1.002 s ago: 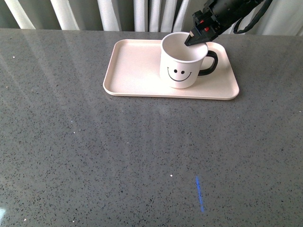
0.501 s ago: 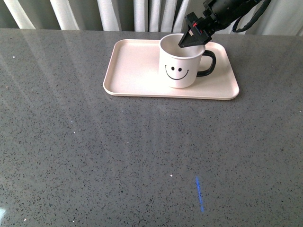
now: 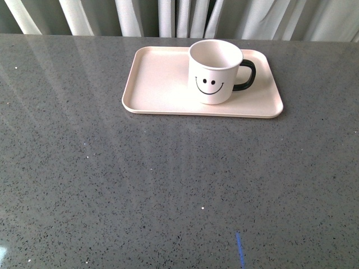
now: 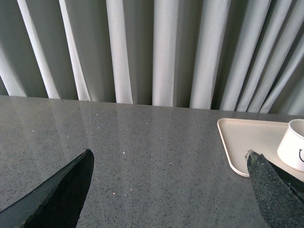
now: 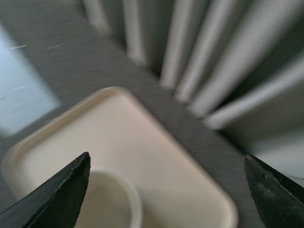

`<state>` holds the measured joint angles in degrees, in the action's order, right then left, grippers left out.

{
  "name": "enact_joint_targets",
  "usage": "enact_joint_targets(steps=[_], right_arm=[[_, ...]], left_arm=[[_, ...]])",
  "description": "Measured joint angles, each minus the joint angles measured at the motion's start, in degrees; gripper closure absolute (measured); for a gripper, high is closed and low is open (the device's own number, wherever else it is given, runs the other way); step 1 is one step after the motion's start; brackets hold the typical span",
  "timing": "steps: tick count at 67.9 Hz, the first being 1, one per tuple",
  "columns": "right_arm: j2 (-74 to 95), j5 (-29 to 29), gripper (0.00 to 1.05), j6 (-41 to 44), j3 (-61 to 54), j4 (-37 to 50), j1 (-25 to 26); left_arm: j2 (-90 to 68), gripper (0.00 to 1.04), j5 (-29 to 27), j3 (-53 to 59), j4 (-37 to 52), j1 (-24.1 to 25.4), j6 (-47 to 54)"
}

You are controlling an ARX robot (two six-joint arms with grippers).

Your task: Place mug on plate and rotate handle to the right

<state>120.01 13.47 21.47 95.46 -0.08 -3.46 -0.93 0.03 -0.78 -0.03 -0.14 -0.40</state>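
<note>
Cream mug (image 3: 215, 71) stands upright on the plate (image 3: 162, 84), right of its middle, black handle (image 3: 247, 75) pointing right: the task looks finished.

One mug, one plate. Right gripper (image 5: 166, 190) spread wide above the mug; left gripper (image 4: 171, 190) wide over grey counter (image 3: 168, 185) beside the plate. Next: retreat.

The table (image 3: 168, 179) is looking like polished grey stone with fine speckles, and it is reflecting light in pale streaks. The plate (image 3: 162, 84) is showing a smooth, matt pinkish-beige surface, like plastic. The mug (image 3: 213, 73) is appearing smooth and slightly shiny, its black handle (image 3: 247, 75) glossy. The curtains (image 4: 161, 52) are looking like soft matt cloth.
</note>
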Motion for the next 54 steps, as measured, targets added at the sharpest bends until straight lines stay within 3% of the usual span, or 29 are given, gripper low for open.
enact_joint_targets(steps=[4, 7, 11, 16, 33, 54], right_arm=[[-3.4, -10.8, 0.3, -8.4, -11.3, 18.2, -0.2], [-5.7, -15.0, 0.37, -12.5, -18.7, 28.9, -0.2], [-9.6, -16.5, 0.47, -16.0, -28.5, 40.3, 0.0], [-14.5, -16.5, 0.6, -18.4, -37.7, 48.6, 0.2], [-26.8, -15.3, 1.04, -20.6, -59.7, 57.4, 1.4], [-39.4, -13.5, 1.03, -20.9, -75.4, 60.0, 3.5]], left_arm=[[0.0, 0.09, 0.0, 0.0, 0.0, 0.0, 0.0], [0.0, 0.09, 0.0, 0.0, 0.0, 0.0, 0.0], [0.0, 0.09, 0.0, 0.0, 0.0, 0.0, 0.0], [0.0, 0.09, 0.0, 0.0, 0.0, 0.0, 0.0], [0.0, 0.09, 0.0, 0.0, 0.0, 0.0, 0.0], [0.0, 0.09, 0.0, 0.0, 0.0, 0.0, 0.0]])
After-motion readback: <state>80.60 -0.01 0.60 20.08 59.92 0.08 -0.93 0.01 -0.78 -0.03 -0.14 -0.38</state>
